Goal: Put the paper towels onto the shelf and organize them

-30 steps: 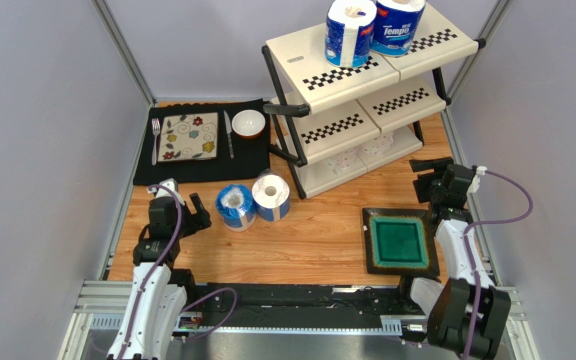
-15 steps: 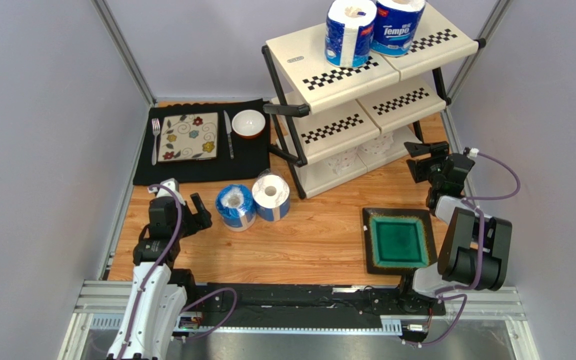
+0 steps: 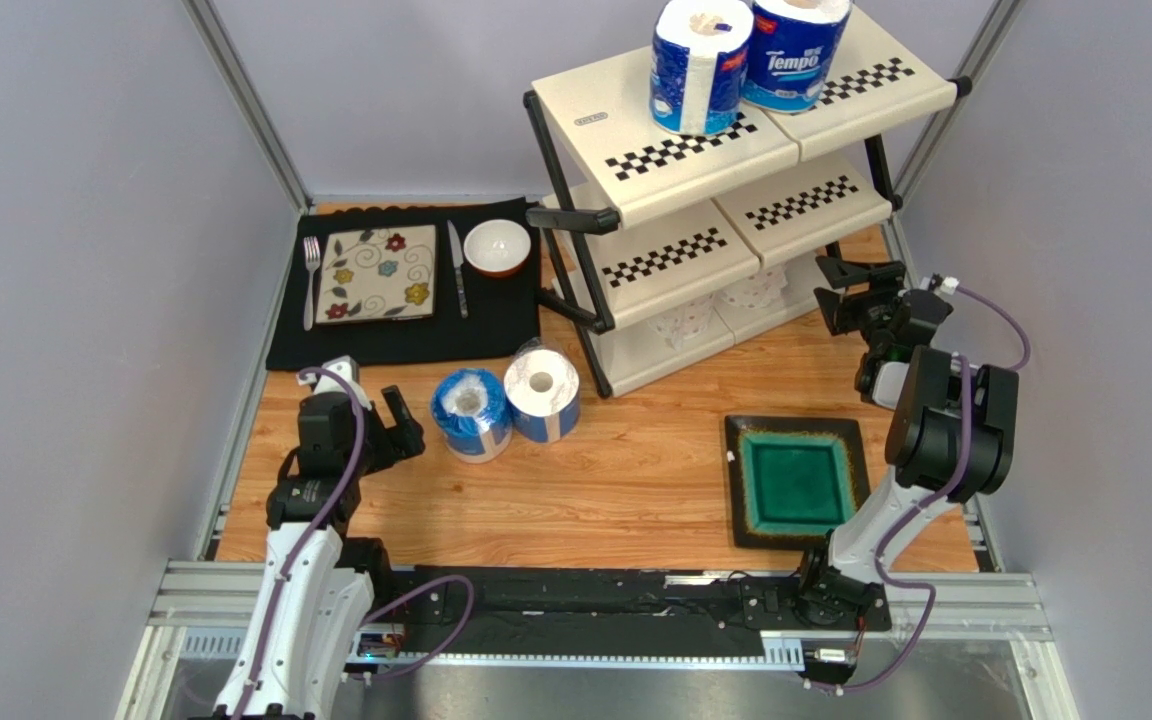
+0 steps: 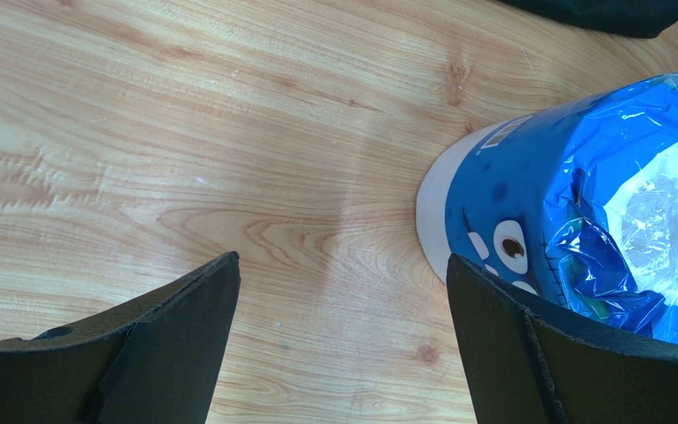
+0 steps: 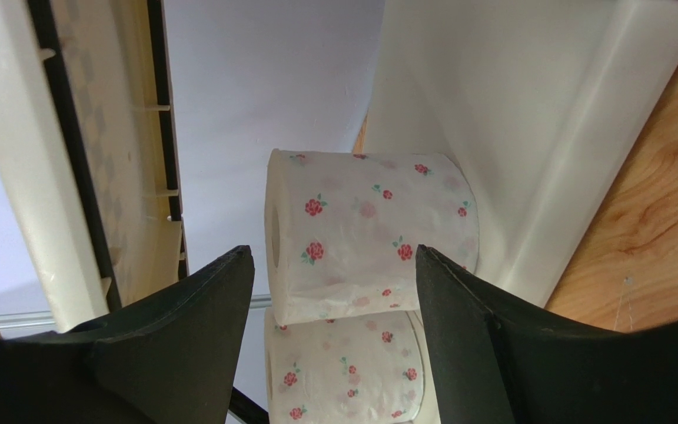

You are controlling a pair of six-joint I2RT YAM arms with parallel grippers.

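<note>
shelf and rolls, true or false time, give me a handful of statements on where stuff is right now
1. Two blue-wrapped rolls stand on the top tier of the shelf. True.
2. The left hand is clamped on the blue table roll. False: it is open, with bare wood between its fingers and the roll beside it.
3. The bottom-tier rolls are blue-wrapped. False: they are white with small red flowers.
4. A second table roll stands right beside the blue table roll. True.
5. The right hand holds a roll over the middle of the table. False: it is open and holds nothing, at the shelf's right end, facing the bottom-tier rolls.
</note>
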